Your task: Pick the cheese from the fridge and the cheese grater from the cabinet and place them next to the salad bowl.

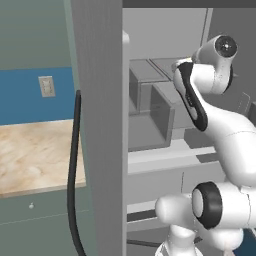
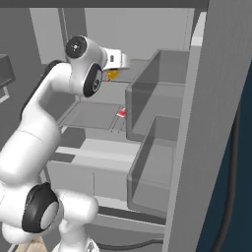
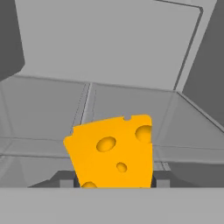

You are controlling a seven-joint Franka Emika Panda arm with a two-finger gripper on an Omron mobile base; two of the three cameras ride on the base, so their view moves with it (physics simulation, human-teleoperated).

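While pincer (image 3: pixel 114 181) pinches cheese (image 3: pixel 112 151) | right base view adds small red item (image 2: pixel 121 113) on fridge (image 2: pixel 147 34) shelf

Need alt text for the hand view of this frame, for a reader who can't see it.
A yellow-orange wedge of cheese with round holes sits between the end effector fingertips, which are closed on its sides. Behind it are the pale grey shelf and back wall of the fridge.
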